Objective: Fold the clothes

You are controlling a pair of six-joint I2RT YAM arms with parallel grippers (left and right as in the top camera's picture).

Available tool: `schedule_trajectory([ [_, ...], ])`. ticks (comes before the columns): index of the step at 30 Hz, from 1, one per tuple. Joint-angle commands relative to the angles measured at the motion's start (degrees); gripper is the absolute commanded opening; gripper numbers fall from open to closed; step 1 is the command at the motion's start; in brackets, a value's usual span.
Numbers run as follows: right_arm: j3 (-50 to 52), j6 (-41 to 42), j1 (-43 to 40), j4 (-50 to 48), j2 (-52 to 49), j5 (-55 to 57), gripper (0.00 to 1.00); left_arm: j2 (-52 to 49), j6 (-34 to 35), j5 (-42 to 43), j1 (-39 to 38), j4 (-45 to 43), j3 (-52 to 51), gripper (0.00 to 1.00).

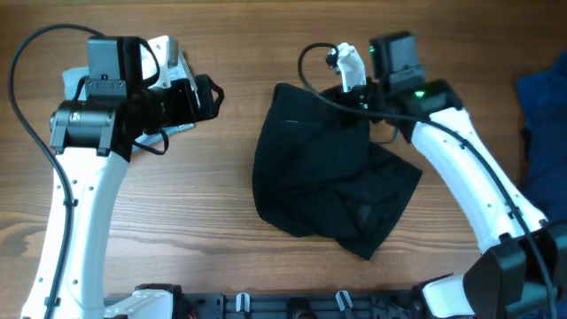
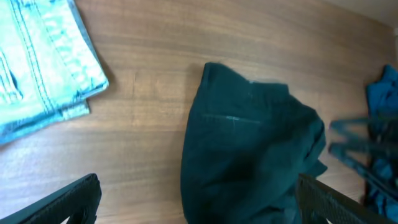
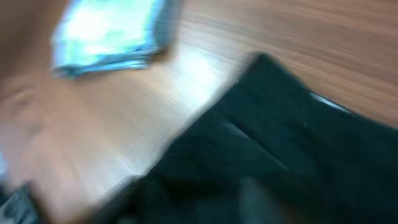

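Wood table (image 1: 221,221): black shorts (image 1: 328,177) beneath right gripper (image 1: 354,90), not gripped; left gripper (image 1: 210,95) spread wide, apart

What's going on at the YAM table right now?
The black shorts lie in a bunched, half-folded heap mid-table. The right arm's fingers are over the heap's far edge. That view is blurred, but they aren't gripping the fabric. The left arm's fingers are open and empty, off to the left by the light-blue denim garment. A royal-blue cloth sits at the right edge.
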State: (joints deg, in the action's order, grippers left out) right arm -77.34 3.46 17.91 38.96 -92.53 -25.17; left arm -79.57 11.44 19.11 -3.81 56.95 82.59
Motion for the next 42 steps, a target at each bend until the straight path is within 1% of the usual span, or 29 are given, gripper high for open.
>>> schedule_trajectory([
  [1, 0.0, 9.1, -5.1, 1.3, -0.7, 18.4, 0.90, 2.4, -0.7, -0.5, 0.4, 2.6, 1.1, 1.00],
  [4, 0.2, 13.4, -12.1, 6.0, -3.8, 13.9, 0.93, 2.4, -0.7, -0.5, 0.4, 4.7, 1.1, 1.00],
  [5, 0.2, 13.3, -14.0, 7.6, -5.8, 10.0, 0.92, 2.4, -0.7, -0.5, 0.4, 5.0, 1.1, 1.00],
  [7, 0.2, 11.2, -15.0, 8.4, -9.8, 0.3, 0.91, 2.4, -0.8, -0.5, 0.5, 5.0, 1.1, 1.00],
  [9, 0.2, 10.0, -13.9, 7.2, -13.1, -7.1, 0.79, 2.4, -0.8, -0.6, 0.5, 4.7, 1.1, 1.00],
  [10, 0.2, 10.0, -12.1, 4.8, -15.5, -12.4, 0.40, 2.5, -0.7, -0.5, 0.5, 4.4, 1.1, 1.00],
  [11, 0.2, 10.0, -10.2, 1.8, -17.1, -17.2, 0.05, 2.6, -0.7, -0.4, 0.5, 4.5, 1.3, 1.00],
  [12, 0.2, 9.9, -8.1, -1.0, -18.3, -22.2, 0.04, 2.8, -0.7, -0.1, 0.5, 4.8, 1.7, 1.00],
  [14, 0.2, 6.7, -2.0, -8.6, -19.4, -33.1, 0.04, 3.8, -0.8, -0.2, 0.5, 6.5, 3.9, 1.00],
  [15, 0.2, 6.8, 1.2, -12.0, -19.4, -34.8, 0.04, 4.4, -1.2, -0.5, 0.7, 7.1, 5.0, 1.00],
  [17, 0.1, 7.7, 9.1, -19.3, -19.0, -34.9, 0.04, 6.3, -2.3, -1.8, 1.5, 8.1, 7.2, 1.00],
  [18, 0.1, 9.8, 13.5, -23.0, -19.0, -33.6, 0.04, 7.5, -2.3, -3.1, 2.0, 8.1, 8.0, 1.00],
  [19, 0.1, 12.7, 16.7, -24.4, -19.0, -30.2, 0.04, 9.0, -2.3, -4.7, 2.7, 8.0, 8.7, 1.00],
  [20, 0.1, 13.2, 18.6, -24.5, -19.0, -27.2, 0.11, 10.2, -2.3, -5.5, 3.3, 8.0, 8.9, 1.00],
  [21, 0.1, 12.9, 20.2, -24.4, -19.0, -25.1, 0.21, 11.0, -2.3, -5.7, 3.7, 7.9, 8.9, 1.00],
  [22, 0.1, 11.1, 21.4, -24.4, -19.0, -24.4, 0.46, 11.8, -2.3, -5.7, 4.2, 8.0, 8.9, 1.00],
  [23, 0.1, 9.3, 21.6, -24.2, -19.0, -24.4, 0.56, 12.2, -2.3, -5.7, 4.3, 8.1, 8.9, 1.00],
  [24, 0.1, 8.3, 21.2, -23.8, -18.8, -24.2, 0.64, 12.2, -2.3, -5.7, 4.3, 8.1, 8.9, 1.00],
  [25, 0.1, 8.6, 20.0, -23.6, -18.4, -23.7, 0.67, 11.9, -2.2, -5.7, 4.3, 8.1, 8.9, 1.00],
  [28, 0.1, 8.7, 15.0, -21.2, -16.3, -23.6, 0.68, 9.9, -2.2, -5.7, 4.3, 8.5, 8.9, 1.00],
  [30, 0.1, 8.7, 9.3, -17.1, -13.4, -21.9, 0.68, 7.3, -2.2, -5.5, 4.3, 10.5, 8.8, 1.00],
  [33, 0.1, 8.7, 1.1, -9.6, -9.0, -16.5, 0.68, 2.5, -2.0, -5.5, 4.3, 17.7, 8.7, 1.00],
  [35, 0.1, 8.7, -5.3, -2.3, -5.7, -11.1, 0.70, -2.1, -2.0, -5.5, 4.3, 24.7, 7.6, 1.00],
  [36, 0.1, 8.7, -7.1, -0.2, -4.9, -9.7, 0.70, -4.3, -1.5, -5.5, 4.3, 26.5, 6.7, 1.00],
  [39, 0.1, 8.7, -12.5, 6.5, -2.9, -7.4, 0.72, -10.1, 2.8, -5.5, 4.3, 26.3, 1.7, 1.00],
  [42, 0.1, 8.7, -16.0, 12.0, -2.5, -7.4, 0.73, -15.4, 6.6, -5.3, 4.3, 20.5, -5.6, 1.00],
])
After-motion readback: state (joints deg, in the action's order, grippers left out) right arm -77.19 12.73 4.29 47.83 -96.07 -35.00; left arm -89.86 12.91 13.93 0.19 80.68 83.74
